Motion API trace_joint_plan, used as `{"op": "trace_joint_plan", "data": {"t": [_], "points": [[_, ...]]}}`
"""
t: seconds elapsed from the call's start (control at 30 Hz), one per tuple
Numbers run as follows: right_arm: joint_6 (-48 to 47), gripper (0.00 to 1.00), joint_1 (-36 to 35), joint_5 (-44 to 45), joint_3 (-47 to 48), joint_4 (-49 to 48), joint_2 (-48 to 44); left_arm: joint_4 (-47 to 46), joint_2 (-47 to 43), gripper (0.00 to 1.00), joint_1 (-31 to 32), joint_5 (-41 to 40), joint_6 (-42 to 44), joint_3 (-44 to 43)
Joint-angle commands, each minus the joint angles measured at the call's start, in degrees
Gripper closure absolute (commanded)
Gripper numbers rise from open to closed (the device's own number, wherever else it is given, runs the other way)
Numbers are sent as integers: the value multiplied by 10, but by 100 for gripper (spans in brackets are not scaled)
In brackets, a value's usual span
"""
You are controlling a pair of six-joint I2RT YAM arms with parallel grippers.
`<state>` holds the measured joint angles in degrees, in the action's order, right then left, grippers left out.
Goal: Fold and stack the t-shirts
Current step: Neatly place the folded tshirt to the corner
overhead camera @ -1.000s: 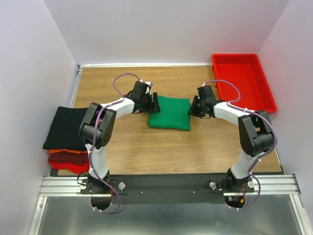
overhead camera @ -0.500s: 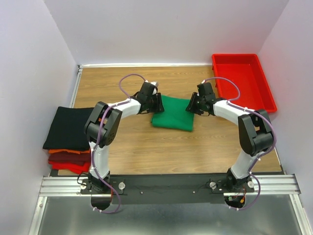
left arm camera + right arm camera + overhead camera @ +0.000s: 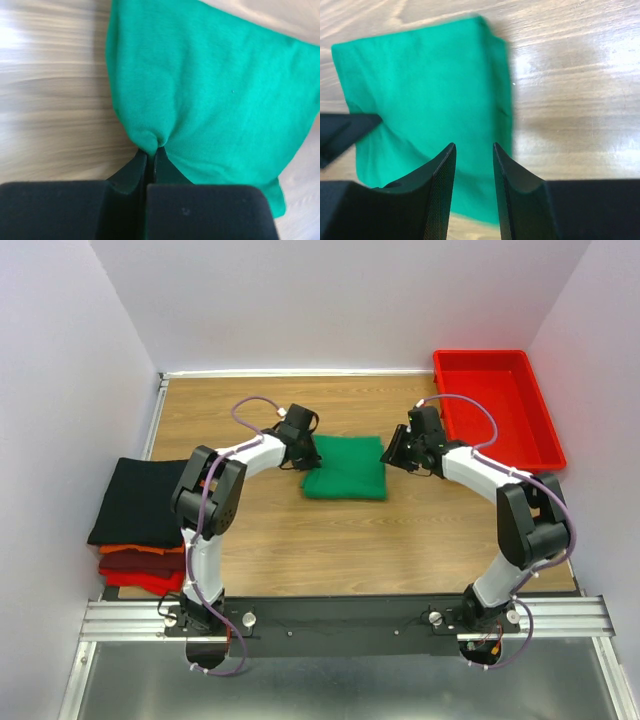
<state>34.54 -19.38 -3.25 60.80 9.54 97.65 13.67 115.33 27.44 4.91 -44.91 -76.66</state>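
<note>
On the surface [image 3: 300, 530], centrally, we see the folded green t-shirt [image 3: 345, 468]; the left hand [image 3: 150, 151] pinches its edge (cloth bunched there), while the right hand [image 3: 473, 147] hovers spread over the opposite edge.

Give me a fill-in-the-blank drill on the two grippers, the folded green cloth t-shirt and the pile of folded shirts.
1. The left gripper is ____ on an edge of the folded green cloth t-shirt.
2. The right gripper, over that shirt, is ____ and grips nothing.
3. The top shirt of the pile of folded shirts at the wooden table's left edge is ____.
Missing words: shut, open, black.
</note>
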Motion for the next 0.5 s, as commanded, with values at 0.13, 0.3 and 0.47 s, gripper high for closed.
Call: {"op": "trace_joint_plan", "data": {"t": [0.13, 0.3, 0.47], "points": [[-2, 58, 5, -31, -33, -5, -67, 249, -42, 100, -90, -204, -144, -88], [-4, 58, 4, -45, -34, 1, -91, 327, -46, 100, -151, -231, -179, -144], [-4, 58, 3, -55, -33, 8, -105, 367, -74, 100, -223, -246, -191, -165]]}}
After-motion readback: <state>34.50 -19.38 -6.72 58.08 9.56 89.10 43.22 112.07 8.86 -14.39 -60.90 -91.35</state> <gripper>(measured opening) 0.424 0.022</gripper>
